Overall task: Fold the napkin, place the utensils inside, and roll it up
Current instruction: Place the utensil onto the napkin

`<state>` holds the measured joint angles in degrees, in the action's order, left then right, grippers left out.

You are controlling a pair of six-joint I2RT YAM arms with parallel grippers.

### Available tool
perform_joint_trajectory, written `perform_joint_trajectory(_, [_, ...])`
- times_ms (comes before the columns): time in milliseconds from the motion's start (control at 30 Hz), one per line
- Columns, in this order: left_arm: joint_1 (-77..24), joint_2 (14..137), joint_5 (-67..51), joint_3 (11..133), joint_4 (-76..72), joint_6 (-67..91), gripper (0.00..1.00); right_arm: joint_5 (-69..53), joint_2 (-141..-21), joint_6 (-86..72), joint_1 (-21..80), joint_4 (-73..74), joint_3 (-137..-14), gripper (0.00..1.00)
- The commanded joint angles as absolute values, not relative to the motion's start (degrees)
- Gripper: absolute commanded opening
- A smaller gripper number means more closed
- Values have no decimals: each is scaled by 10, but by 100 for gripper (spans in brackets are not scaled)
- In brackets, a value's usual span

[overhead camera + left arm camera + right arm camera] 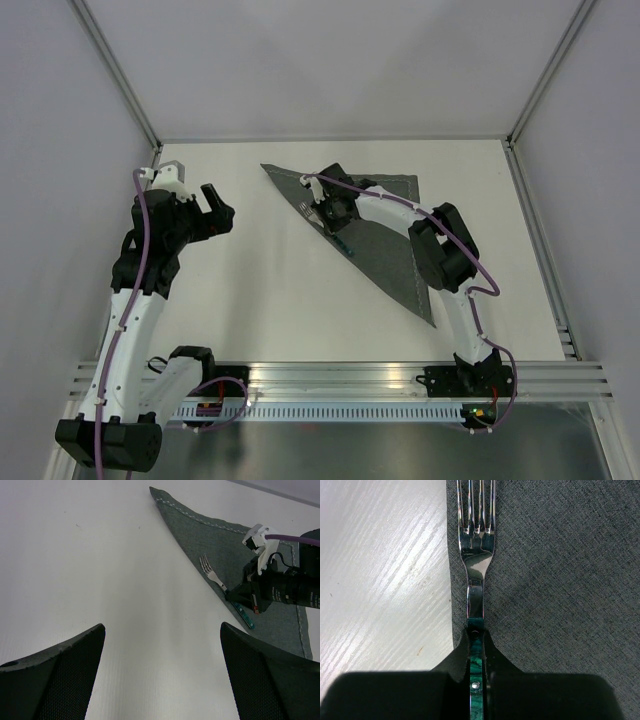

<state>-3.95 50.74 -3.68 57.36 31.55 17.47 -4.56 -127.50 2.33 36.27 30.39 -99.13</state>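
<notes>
Right jaws: clamped on fork (479, 565) handle at napkin (560, 580) edge; your release may roll it off. Left jaws: apart.

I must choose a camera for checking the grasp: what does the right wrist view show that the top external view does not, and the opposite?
Only the right wrist view: the rivet in the handle of the fork, pinched in the shut right gripper, and the weave of the napkin. Only the top external view: the napkin's whole triangular shape, and the open left gripper, apart from it above the table. Both: the right gripper holding the fork at the napkin's edge.
</notes>
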Motion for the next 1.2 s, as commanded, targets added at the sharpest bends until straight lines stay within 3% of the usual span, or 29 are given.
perform_joint_trajectory(0, [-38, 510, -52, 577, 298, 195, 100, -24, -1284, 14, 366, 306, -997, 1])
perform_joint_trajectory(667, [-38, 512, -58, 577, 297, 198, 100, -20, -1265, 14, 366, 312, -981, 7])
perform_joint_trajectory(767, [-38, 513, -61, 579, 298, 200, 100, -21, -1261, 13, 366, 313, -981, 16])
perform_joint_trajectory(900, [-38, 515, -65, 582, 298, 208, 100, -22, -1256, 11, 366, 315, -984, 39])
perform_joint_trajectory(1000, [-38, 519, -75, 584, 295, 216, 100, -24, -1246, 9, 365, 321, -993, 51])
perform_joint_trajectory(1167, [-41, 514, -101, 578, 269, 226, 100, -42, -1217, 2, 352, 344, -1023, 55])
